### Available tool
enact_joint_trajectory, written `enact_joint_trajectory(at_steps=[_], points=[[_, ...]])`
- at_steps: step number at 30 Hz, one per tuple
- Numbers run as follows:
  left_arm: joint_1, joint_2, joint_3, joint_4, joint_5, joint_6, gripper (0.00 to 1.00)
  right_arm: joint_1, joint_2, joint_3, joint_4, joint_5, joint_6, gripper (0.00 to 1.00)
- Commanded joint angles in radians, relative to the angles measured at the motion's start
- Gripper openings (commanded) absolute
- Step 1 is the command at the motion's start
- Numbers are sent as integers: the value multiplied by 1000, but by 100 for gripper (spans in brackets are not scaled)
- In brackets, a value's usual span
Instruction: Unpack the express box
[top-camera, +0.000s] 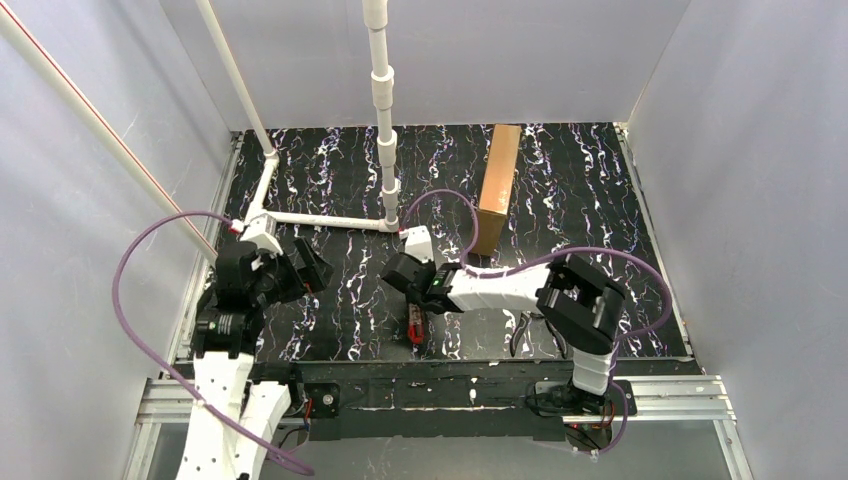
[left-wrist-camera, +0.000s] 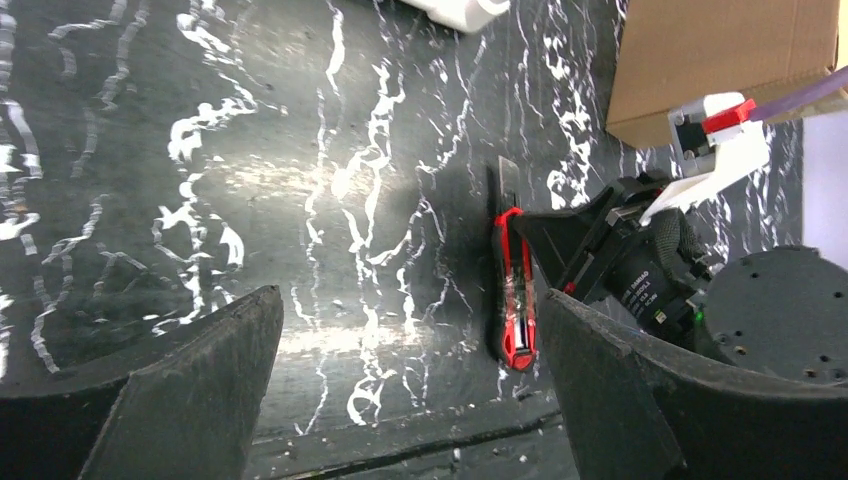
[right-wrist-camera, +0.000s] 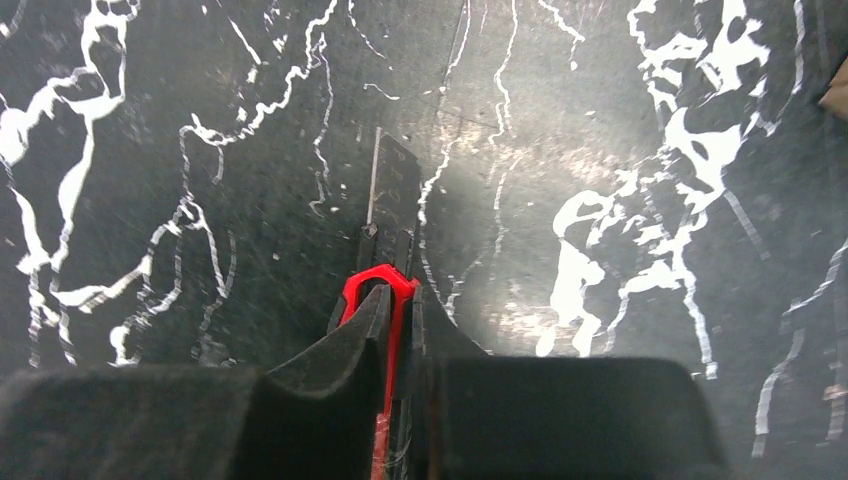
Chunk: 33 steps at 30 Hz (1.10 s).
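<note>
The express box (top-camera: 498, 175), a long flat brown cardboard mailer, lies shut at the back of the table, right of centre; its corner also shows in the left wrist view (left-wrist-camera: 715, 60). My right gripper (top-camera: 412, 300) reaches left across the table's front. In the right wrist view the right gripper (right-wrist-camera: 398, 300) is shut on a red and black utility knife (right-wrist-camera: 375, 280), whose bare blade points ahead. The knife (left-wrist-camera: 515, 300) sits low at the table surface. My left gripper (top-camera: 305, 270) is open and empty at the left, well apart from the box; its fingers (left-wrist-camera: 200, 380) frame the knife only in the left wrist view.
A white pipe frame (top-camera: 385, 120) stands at the back left and centre. A dark hand tool (top-camera: 522, 332) lies near the front edge, by the right arm's base. Grey walls close in on three sides. A purple cable (top-camera: 470, 230) loops near the box.
</note>
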Motion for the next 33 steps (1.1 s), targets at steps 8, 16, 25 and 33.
enact_joint_trajectory(at_steps=[8, 16, 25, 33], points=[[-3, 146, -20, 62, 223, 41, 98, -69, -159, -18, -75, -208, -340, 70], [-5, 150, -30, 76, 250, 42, 98, -33, -305, -241, 44, -362, -266, 88], [-34, 188, -28, 76, 253, 41, 98, 159, -157, -107, -104, -39, -131, 98], [-35, 194, -30, 77, 226, 35, 98, 234, -74, -76, -187, 143, -75, 87]])
